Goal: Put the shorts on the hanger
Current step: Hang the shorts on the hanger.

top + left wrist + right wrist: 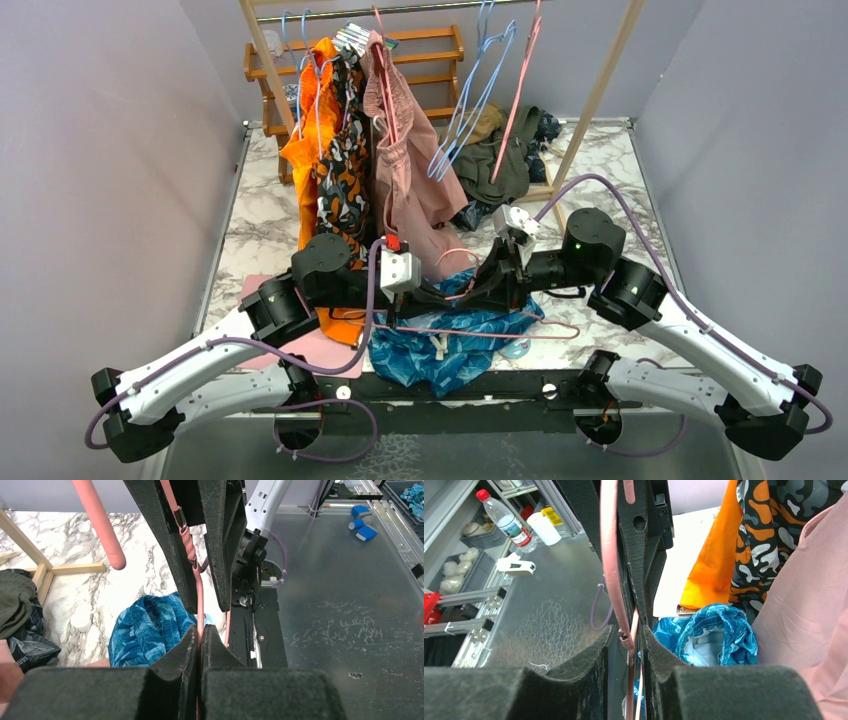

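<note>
The teal-blue leaf-print shorts [450, 350] lie crumpled at the table's near edge, between the two arms. They also show in the left wrist view [145, 630] and the right wrist view [719, 630]. The thin pink hanger [560, 330] is held just above them. My left gripper [445, 293] is shut on the hanger's wire [200, 595], its pads [190, 645] pinched together. My right gripper [478, 290] faces it from the right. Its jaws [629, 637] stand slightly apart around the hanger's wire [609, 555], with a gap showing.
A wooden rack at the back holds orange-black shorts [335, 150], plain pink shorts [410, 170] and light blue hangers [470, 100]. A dark green clothes pile [505, 160] lies behind the grippers. A pink sheet [320, 350] lies at the near left.
</note>
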{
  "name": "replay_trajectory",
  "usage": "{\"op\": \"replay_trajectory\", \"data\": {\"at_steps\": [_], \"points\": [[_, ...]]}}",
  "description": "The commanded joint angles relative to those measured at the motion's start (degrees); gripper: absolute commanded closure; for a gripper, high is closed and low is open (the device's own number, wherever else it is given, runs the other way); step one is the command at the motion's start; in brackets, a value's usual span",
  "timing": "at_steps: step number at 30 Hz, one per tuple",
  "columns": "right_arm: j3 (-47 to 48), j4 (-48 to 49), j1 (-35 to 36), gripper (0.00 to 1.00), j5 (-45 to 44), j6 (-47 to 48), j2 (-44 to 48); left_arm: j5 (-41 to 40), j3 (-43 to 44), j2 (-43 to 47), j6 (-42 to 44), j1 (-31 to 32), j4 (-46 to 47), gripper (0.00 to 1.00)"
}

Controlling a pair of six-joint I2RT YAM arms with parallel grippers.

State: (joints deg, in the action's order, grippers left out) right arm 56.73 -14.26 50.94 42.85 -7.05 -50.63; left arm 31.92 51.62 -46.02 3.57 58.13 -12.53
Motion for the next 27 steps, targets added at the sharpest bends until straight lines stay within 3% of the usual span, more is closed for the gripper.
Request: {"op": "replay_trajectory", "data": {"at_steps": [1,7,11,13,15,18,21,27], "points": [[-0.3,-0.4,0.3,0.75,-1.9,-1.2,-0.4,-0.8,1.5,1.1,0.6,-0.2,1.6,1.00],[-0.6,1.5,0.3,0.79,-1.3,-2.6,-0.5,-0.8,1.4,1.1,0.4,-0.2,1.6,1.00],[-1.1,2.5,0.3,0.95,-1.0,-3.5,-0.8,-0.8,1.3,0.9,0.4,-0.2,1.6,1.00],[-1.6,3.2,0.3,0.96,-0.9,-4.2,-0.6,-0.9,1.2,0.7,0.5,-0.2,1.6,1.00],[-2.1,3.9,0.3,0.95,-0.6,-4.6,-0.5,-0.9,1.3,0.6,0.5,-0.2,1.6,1.00],[-2.3,4.3,0.3,0.83,-0.7,-4.8,-0.5,-0.9,1.3,0.5,0.5,-0.2,1.6,1.00],[-2.4,4.4,0.3,0.76,-1.0,-4.9,-0.6,-1.1,1.2,0.5,0.6,-0.2,1.6,1.00],[-2.5,4.7,0.3,0.74,-1.4,-4.8,-0.7,-1.2,1.3,0.5,0.8,-0.2,1.7,1.00]]}}
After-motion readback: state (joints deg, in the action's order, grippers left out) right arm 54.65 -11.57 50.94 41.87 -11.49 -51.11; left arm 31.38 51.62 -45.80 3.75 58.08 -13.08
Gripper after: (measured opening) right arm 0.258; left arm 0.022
